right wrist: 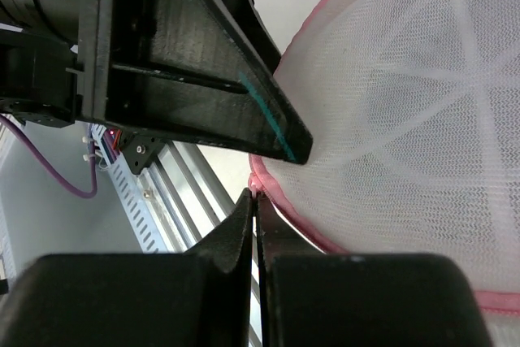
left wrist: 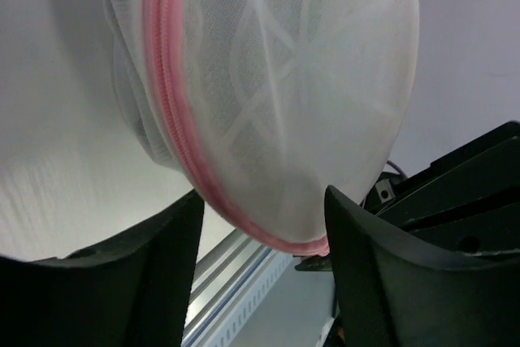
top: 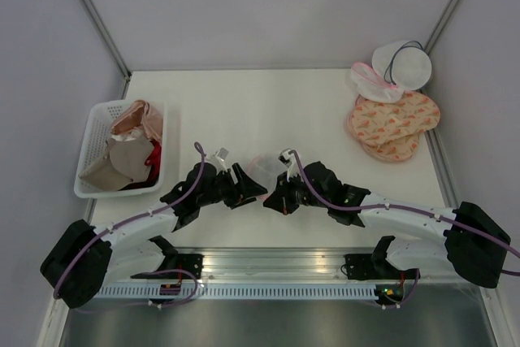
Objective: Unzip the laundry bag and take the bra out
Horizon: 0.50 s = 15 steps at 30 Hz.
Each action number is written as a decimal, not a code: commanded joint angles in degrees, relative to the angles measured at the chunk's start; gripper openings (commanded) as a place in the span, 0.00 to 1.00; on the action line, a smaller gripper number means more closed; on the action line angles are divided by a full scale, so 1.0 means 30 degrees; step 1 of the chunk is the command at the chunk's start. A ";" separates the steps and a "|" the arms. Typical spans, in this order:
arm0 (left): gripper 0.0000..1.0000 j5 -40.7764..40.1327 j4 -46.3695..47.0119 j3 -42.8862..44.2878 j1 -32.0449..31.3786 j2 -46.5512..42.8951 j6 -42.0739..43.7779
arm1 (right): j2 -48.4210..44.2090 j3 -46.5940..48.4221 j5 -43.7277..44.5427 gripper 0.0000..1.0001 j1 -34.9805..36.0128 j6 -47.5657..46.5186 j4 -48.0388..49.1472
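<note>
Laundry bag (top: 262,166): near the middle of the table (top: 244,103), pinned between the two grippers and held on edge; white mesh dome faces the left wrist camera.
Pink zipper (left wrist: 172,119): runs down the rim; looks zipped along the visible stretch.
Clearance from table: cannot tell.
Left gripper (left wrist: 264,201): closing, jaws about half open; lower rim of the mesh sits in the gap just above the fingertips.
Left finger (right wrist: 244,111): lies along the mesh in the right wrist view; contact uncertain.
Right gripper (right wrist: 256,201): clenched, tips pinching the pink trim at the bag's lower rim.
Left arm: stretched low from the near-left base toward centre, wrist pointing right.
Right arm: stretched low from the near-right base toward centre, wrist pointing left, tips almost meeting the left gripper's.
Surroundings: white basket (top: 93,132) of garments at the left edge; peach patterned bags (top: 394,123) and a white round bag (top: 404,64) in the far right corner, well apart from both grippers.
</note>
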 commanded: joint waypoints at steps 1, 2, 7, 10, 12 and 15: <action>0.64 -0.0037 0.3564 0.0059 -0.0117 0.1022 -0.1544 | -0.0322 0.0720 0.0295 0.00 0.0028 -0.0581 -0.0128; 0.51 -0.0038 0.3710 0.0206 -0.0117 0.1201 -0.1545 | -0.0381 0.0749 0.0354 0.01 0.0057 -0.0669 -0.0336; 0.10 -0.0679 0.2635 0.1317 -0.0117 0.1671 -0.0931 | -0.0849 0.1100 0.1611 0.00 0.0290 -0.1137 -0.3204; 0.02 -0.0916 0.1464 0.1903 -0.0117 0.1584 -0.0141 | -0.0880 0.1743 0.4882 0.00 0.0496 -0.1226 -0.7065; 0.02 -0.0916 0.1047 0.2140 -0.0088 0.1496 0.0737 | -0.0763 0.2505 0.7111 0.00 0.0525 -0.0876 -1.0132; 0.02 -0.0712 -0.0212 0.2842 0.0029 0.1699 0.2230 | -0.0732 0.3092 1.0864 0.01 0.0467 -0.0436 -1.2167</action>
